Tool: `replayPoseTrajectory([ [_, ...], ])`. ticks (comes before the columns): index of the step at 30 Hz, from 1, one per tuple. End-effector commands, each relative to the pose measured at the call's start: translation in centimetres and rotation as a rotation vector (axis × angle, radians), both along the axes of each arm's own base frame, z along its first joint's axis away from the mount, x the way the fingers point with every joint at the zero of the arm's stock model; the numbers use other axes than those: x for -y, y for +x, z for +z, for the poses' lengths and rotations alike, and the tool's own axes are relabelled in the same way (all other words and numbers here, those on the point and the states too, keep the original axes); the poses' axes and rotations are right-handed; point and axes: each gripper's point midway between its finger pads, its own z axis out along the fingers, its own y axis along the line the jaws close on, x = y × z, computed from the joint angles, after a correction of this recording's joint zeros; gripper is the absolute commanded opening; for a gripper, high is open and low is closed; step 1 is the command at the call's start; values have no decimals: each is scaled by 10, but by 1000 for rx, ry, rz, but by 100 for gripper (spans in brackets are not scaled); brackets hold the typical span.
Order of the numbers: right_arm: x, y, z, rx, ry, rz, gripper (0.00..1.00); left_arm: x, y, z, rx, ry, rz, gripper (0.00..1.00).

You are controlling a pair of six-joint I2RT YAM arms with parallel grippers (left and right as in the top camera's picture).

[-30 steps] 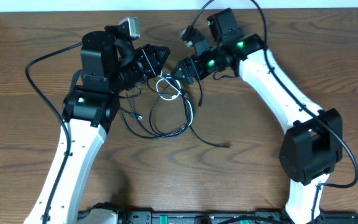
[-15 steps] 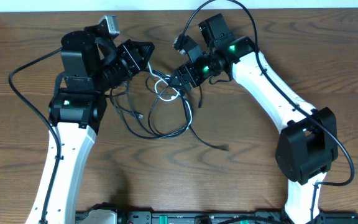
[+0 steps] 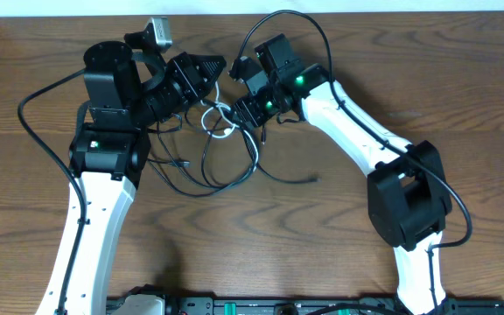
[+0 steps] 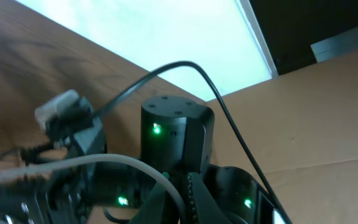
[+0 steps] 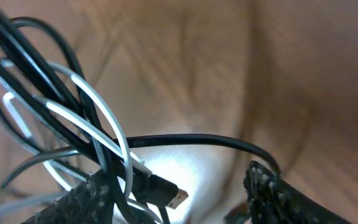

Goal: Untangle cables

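Right gripper (image 3: 237,111) moved toward left edge, cables (image 3: 220,129) dragged along; left gripper (image 3: 220,63) shifted toward far-left corner; trailing plug (image 3: 314,179) slid toward far edge.

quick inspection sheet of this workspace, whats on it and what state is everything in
surface: brown wooden table, bare outside the tangle
job's things: black cables and one white cable looped over each other between the arms; not yet separated; a plug end shows in the right wrist view
clutter: nothing seen
grippers: left gripper raised at the tangle's upper edge, jaws look close together, grip unclear; right gripper open, the cables crowding one finger
cables: thick arm cords arc off both arms, clear of the tangle
surroundings: white wall behind the table; cardboard in the left wrist view
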Motion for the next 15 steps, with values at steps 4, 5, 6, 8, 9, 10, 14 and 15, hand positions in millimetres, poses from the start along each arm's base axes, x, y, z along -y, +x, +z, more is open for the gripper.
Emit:
replayPoseTrajectory([
  [4, -11, 11, -3, -50, 76, -95, 57, 9, -9, 25, 50, -70, -61, 7],
  [5, -16, 7, 2, -61, 105, -71, 57, 9, -9, 25, 48, -72, -60, 7],
  [6, -19, 5, 5, -69, 126, -55, 57, 8, -8, 25, 48, -72, -60, 7],
  [8, -24, -1, 10, -86, 159, -25, 58, 9, -8, 25, 48, -72, -60, 7],
  [9, -25, -1, 11, -90, 163, -23, 57, 9, -8, 25, 47, -73, -60, 7],
  [10, -26, -2, 11, -101, 167, -31, 57, 9, -8, 25, 41, -79, -58, 7],
  [14, -16, 11, 1, -88, 100, -164, 55, 11, -10, 29, 27, -110, -65, 7],
  [15, -7, 20, -8, -70, 45, -261, 55, 14, -13, 35, 45, -124, -90, 7],
])
